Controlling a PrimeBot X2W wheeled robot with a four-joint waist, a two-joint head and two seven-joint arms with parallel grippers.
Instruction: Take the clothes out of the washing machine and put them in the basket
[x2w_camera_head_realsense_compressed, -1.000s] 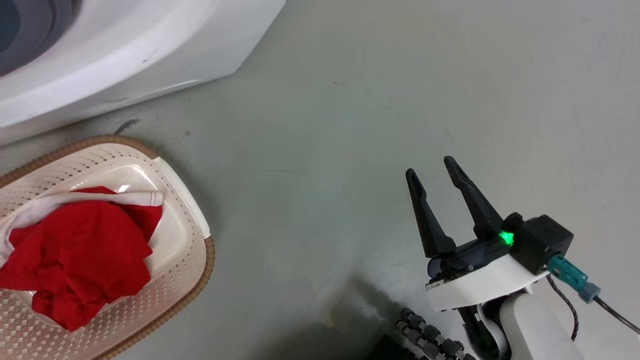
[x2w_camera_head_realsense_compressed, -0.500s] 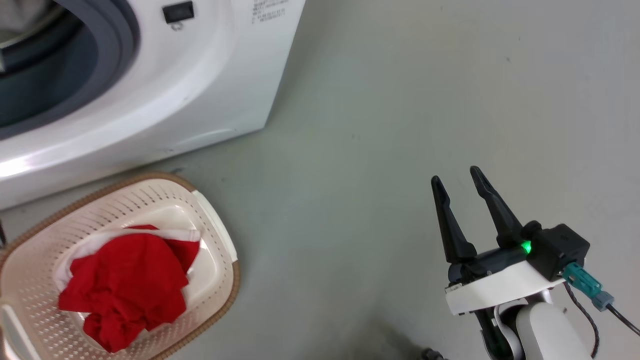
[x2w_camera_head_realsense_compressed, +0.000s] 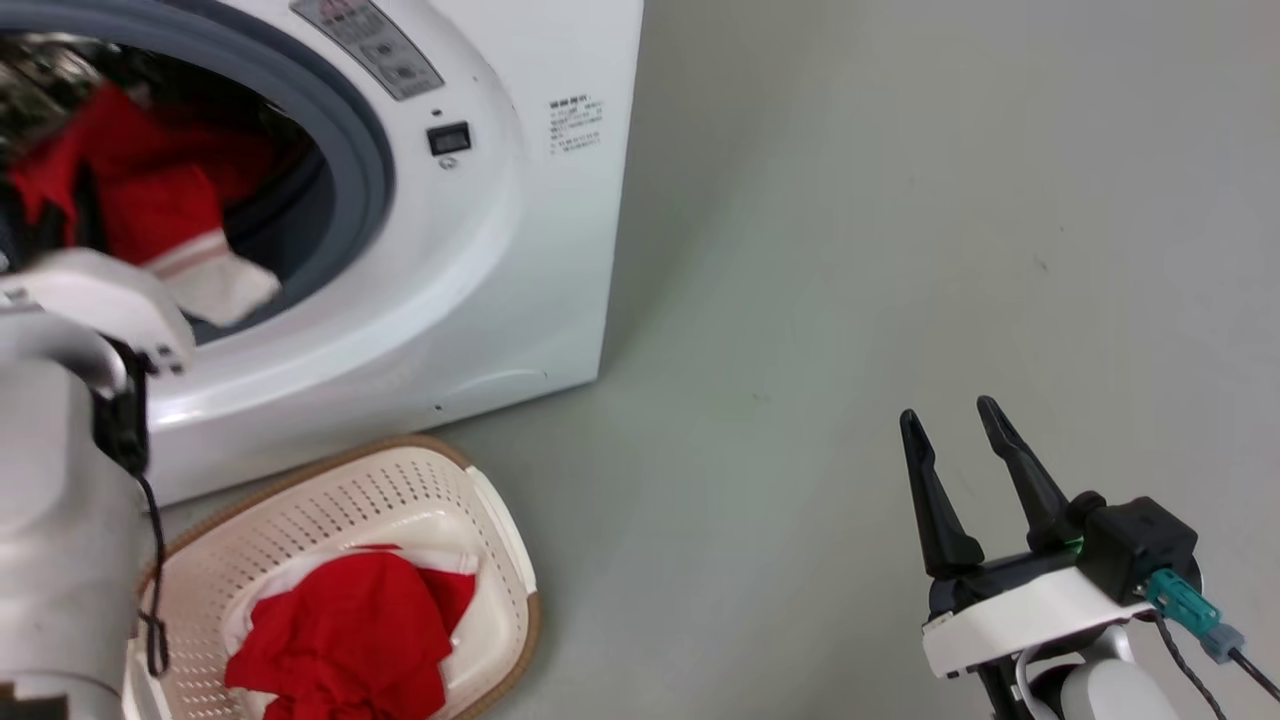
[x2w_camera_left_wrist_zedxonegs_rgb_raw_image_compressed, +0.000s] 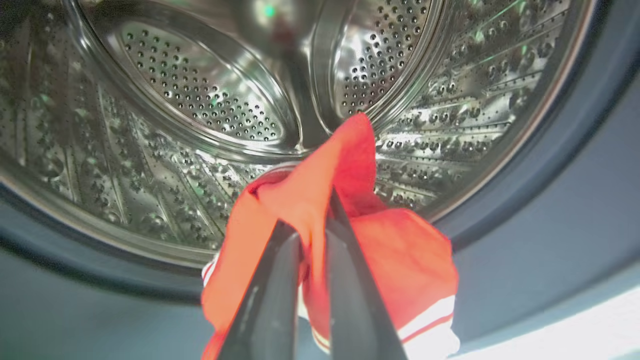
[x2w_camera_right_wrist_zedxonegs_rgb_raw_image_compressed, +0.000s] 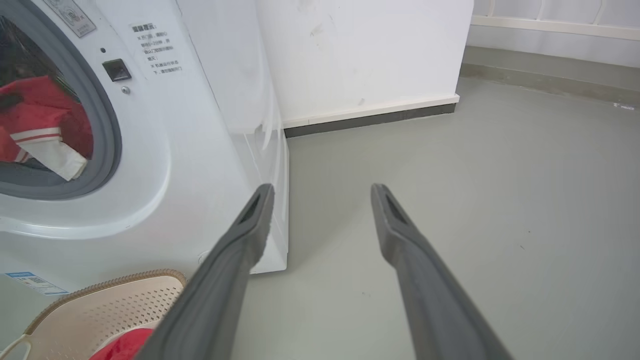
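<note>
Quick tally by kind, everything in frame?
Basket: 1
Washing machine: 1
Red clothes bundles: 2 (basket bundle, drum bundle)
Grippers: 2 (left gripper, jaws shut on drum bundle; right gripper, jaws open)
Total: 6

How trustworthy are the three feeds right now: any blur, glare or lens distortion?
Head view: the red garment inside the washing machine looks smeared; the basket and right gripper are crisp. Left wrist view: the wide angle bows the drum rim, the steel glints, and the left gripper blurs near the lens. Right wrist view: even light, slightly curved edges.
</note>
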